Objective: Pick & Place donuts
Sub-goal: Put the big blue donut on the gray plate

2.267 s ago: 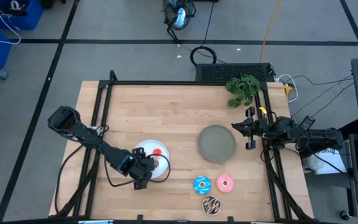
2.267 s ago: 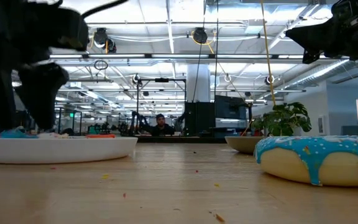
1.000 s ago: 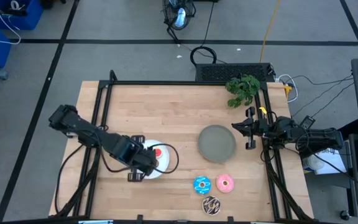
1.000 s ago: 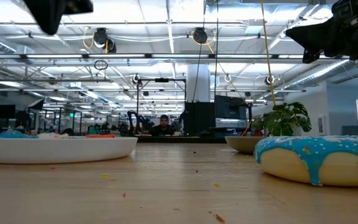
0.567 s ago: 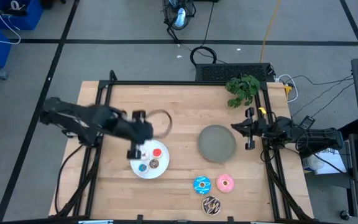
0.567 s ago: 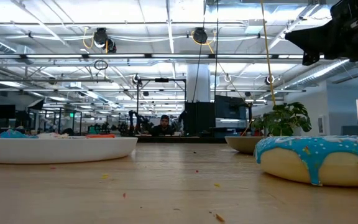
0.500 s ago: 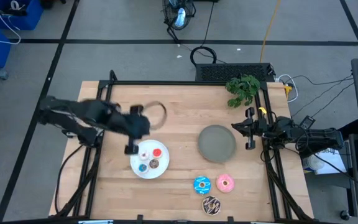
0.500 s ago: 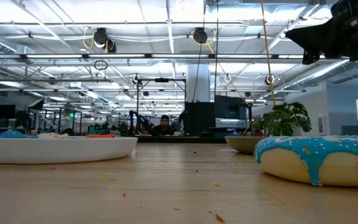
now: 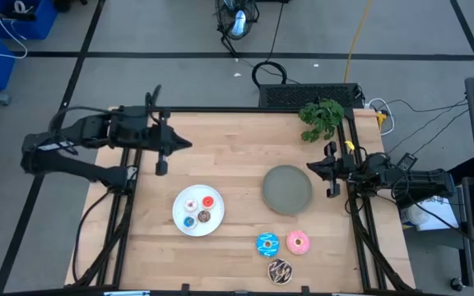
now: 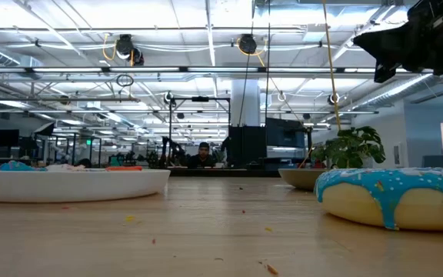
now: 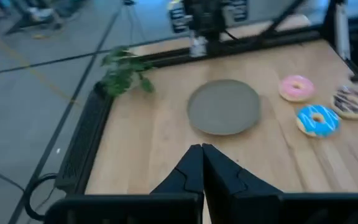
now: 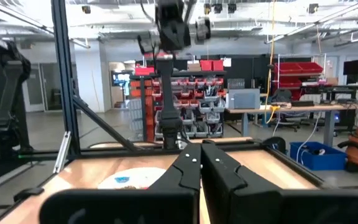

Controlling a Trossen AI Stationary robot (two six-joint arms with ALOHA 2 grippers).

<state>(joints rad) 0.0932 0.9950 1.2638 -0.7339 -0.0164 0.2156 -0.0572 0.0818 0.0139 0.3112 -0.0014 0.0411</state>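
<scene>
Overhead, the white plate (image 9: 197, 210) holds four tiny donuts: white donut (image 9: 191, 205), red donut (image 9: 208, 201), blue tiny donut (image 9: 189, 220), brown donut (image 9: 204, 216). The low view shows only that plate's rim (image 10: 71, 183) with coloured bits poking over it, colours hard to sort there. It does give the blue sprinkled donut (image 10: 391, 196) big at 3 o'clock, plus the gray plate (image 10: 298, 176) behind it.

High view: blue sprinkled donut (image 9: 267, 243), pink donut (image 9: 298, 242) and chocolate drizzle donut (image 9: 280, 270) cluster near the 6 o'clock table edge, just apart from each other. Gray plate (image 9: 287, 189) empty, at 1 o'clock of that cluster. Left wrist view sees the same three, pink donut (image 11: 296, 88), blue sprinkled donut (image 11: 317, 120), chocolate drizzle donut (image 11: 353, 101), and the gray plate (image 11: 224, 106), but not the white plate.

Left gripper (image 9: 164, 145) sits over the table's 10 o'clock corner by the frame rail, fingers pressed together, nothing held; its wrist view shows the fingers (image 11: 190, 168) closed. White plate lies at 5 o'clock of it, well apart. Right gripper (image 9: 331, 169) parked at the 3 o'clock edge, just beside the gray plate, fingers (image 12: 188, 169) shut and empty.

Table (image 9: 237, 144) bare wood across the middle and 12 o'clock side, wide free lane between the arms. Plant (image 9: 321, 117) at the 1 o'clock corner.
</scene>
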